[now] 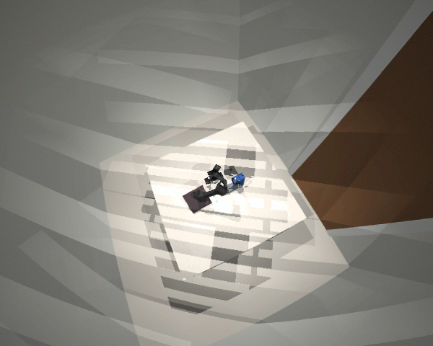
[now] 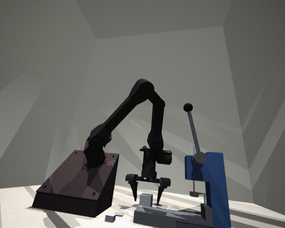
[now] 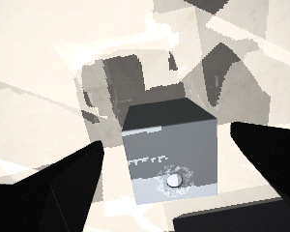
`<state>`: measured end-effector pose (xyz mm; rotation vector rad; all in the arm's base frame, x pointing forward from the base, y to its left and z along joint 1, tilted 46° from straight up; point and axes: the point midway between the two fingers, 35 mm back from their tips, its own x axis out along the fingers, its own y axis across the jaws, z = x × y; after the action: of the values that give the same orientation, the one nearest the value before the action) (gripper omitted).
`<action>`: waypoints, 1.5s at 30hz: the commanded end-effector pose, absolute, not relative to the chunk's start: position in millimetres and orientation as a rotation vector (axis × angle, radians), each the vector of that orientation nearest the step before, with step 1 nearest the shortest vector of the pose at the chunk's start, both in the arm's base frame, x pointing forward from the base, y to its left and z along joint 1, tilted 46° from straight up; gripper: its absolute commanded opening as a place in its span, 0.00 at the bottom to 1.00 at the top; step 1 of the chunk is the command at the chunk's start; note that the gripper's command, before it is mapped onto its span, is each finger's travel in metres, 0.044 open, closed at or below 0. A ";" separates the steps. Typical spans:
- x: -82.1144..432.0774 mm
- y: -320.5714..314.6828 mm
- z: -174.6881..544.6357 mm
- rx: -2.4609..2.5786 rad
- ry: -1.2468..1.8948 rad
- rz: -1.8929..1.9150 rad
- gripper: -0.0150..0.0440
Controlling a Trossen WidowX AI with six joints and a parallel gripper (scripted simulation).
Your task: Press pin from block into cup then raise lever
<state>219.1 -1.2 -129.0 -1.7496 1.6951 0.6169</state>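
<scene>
The grey block (image 2: 146,200) (image 3: 193,145) stands on the table behind the near end of the press's long grey base (image 2: 167,217) (image 3: 232,217). Its round pin end (image 3: 174,181) shows on the top face in the wrist view. My gripper (image 2: 147,202) (image 3: 165,137) is open and points down, one finger on each side of the block, with gaps to both sides and nothing held. The blue press (image 2: 217,171) (image 1: 237,179) stands at the right. Its lever (image 2: 194,129) is up, with a black knob (image 2: 187,107). The punch rod (image 2: 194,185) hangs below the press head. I cannot make out the cup.
My arm's sloped dark red mount (image 2: 73,176) (image 1: 194,202) stands left of the press. A small grey piece (image 2: 109,217) lies on the table between the mount and the grey base. Striped light and shadow cover the table.
</scene>
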 end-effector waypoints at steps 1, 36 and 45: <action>218.5 -6.0 -132.2 -1.757 1.696 0.616 1.00; 215.3 49.2 -76.6 -1.752 1.691 0.622 0.25; 214.5 54.7 -53.7 -1.753 1.693 0.621 0.25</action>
<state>212.3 55.0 -62.3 -1.7580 1.6979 0.6198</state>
